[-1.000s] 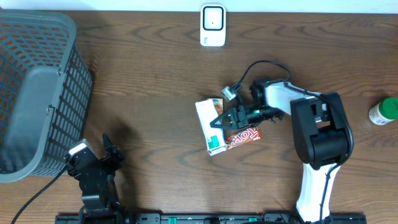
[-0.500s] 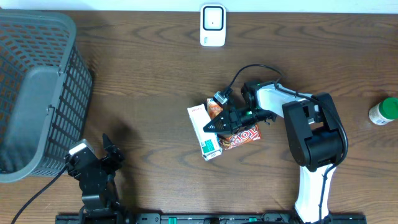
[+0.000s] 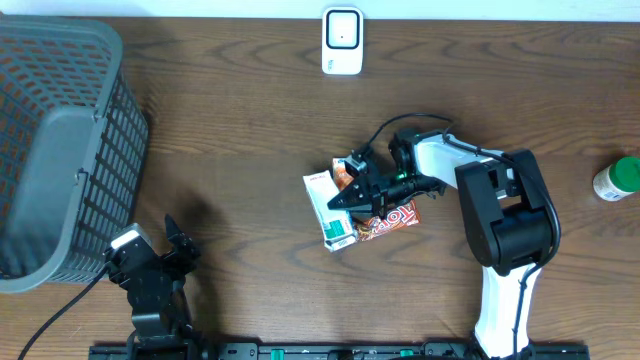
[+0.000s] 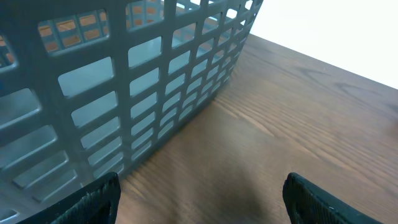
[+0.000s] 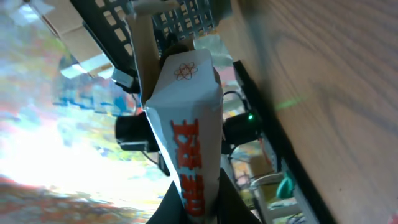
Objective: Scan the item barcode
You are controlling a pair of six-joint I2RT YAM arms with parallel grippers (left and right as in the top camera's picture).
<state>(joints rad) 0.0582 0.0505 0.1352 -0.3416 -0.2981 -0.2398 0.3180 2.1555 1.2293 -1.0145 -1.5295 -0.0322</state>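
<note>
The item is a white carton point(image 3: 328, 207) with a green end and red lettering, tilted off the table near the middle. My right gripper point(image 3: 352, 197) is shut on it, reaching in from the right. In the right wrist view the carton point(image 5: 186, 106) stands edge-on between the two dark fingers of the right gripper point(image 5: 200, 204). No barcode shows in any view. A white scanner point(image 3: 342, 40) stands at the table's far edge, well beyond the carton. My left gripper point(image 3: 152, 268) rests at the front left, and in its wrist view the left gripper point(image 4: 200, 200) is open and holds nothing.
A red-orange snack wrapper point(image 3: 398, 217) lies on the table just under the right gripper. A large grey mesh basket point(image 3: 60, 140) fills the left side, close ahead of the left gripper; its wall point(image 4: 124, 74) shows there. A green-capped bottle point(image 3: 618, 180) stands at the right edge.
My right gripper has carried the carton a short way to the left and turned it slightly. The left arm has not moved.
</note>
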